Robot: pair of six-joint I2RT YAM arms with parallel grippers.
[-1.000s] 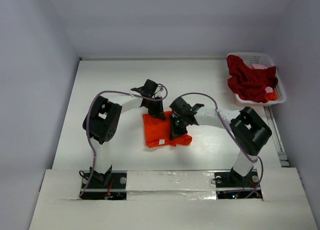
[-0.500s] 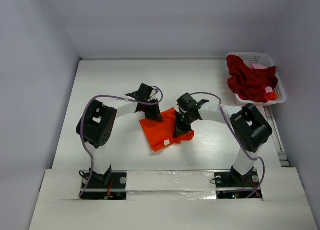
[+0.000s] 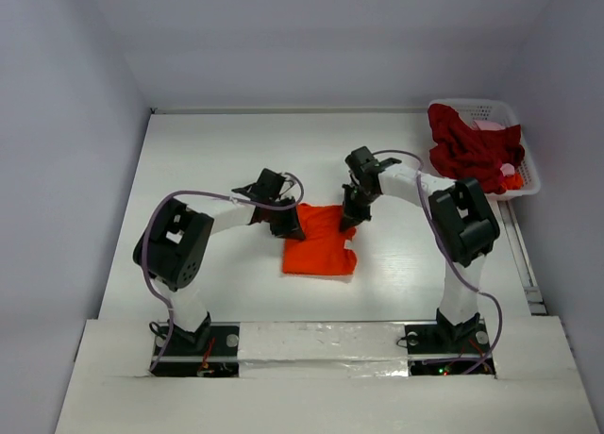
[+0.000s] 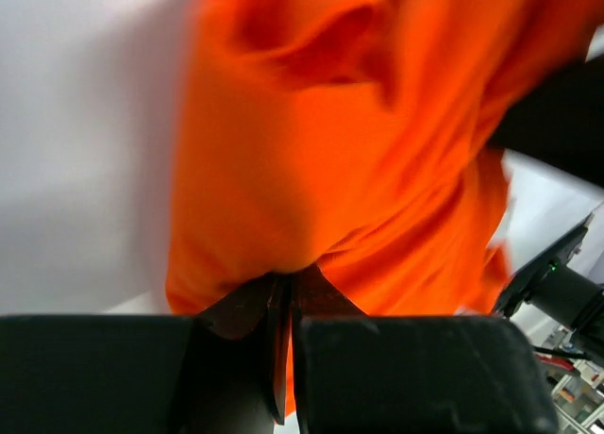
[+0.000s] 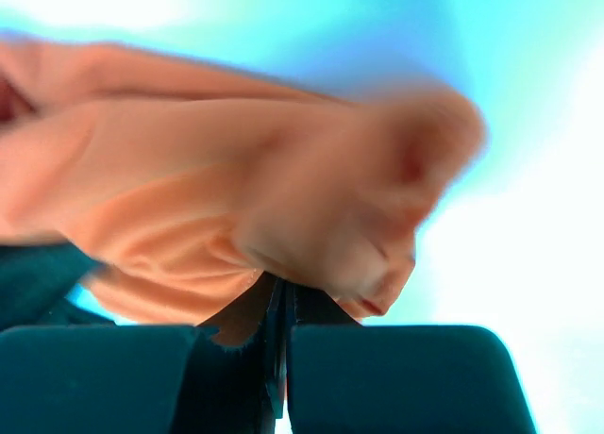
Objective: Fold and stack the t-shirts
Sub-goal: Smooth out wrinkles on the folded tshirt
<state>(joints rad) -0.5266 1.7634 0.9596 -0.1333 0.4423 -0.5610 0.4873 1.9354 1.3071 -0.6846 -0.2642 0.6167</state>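
The bright orange-red t-shirt (image 3: 321, 241) lies partly folded on the white table, mid-front. My left gripper (image 3: 291, 228) is shut on its left top edge; the cloth (image 4: 330, 170) fills the left wrist view above the closed jaws. My right gripper (image 3: 351, 217) is shut on its right top corner; the cloth (image 5: 236, 198) shows blurred and pale orange in the right wrist view. The dark crimson t-shirt (image 3: 472, 153) lies bunched in the basket at the far right, with a bit of pink cloth (image 3: 491, 125) behind it.
The white lattice basket (image 3: 525, 179) stands at the far right edge of the table. An orange scrap (image 3: 511, 180) shows at its front. Grey walls close in the table on three sides.
My right gripper has moved a little away from me with the orange-red shirt. The shirt has gone from a skewed shape to a squarer fold.
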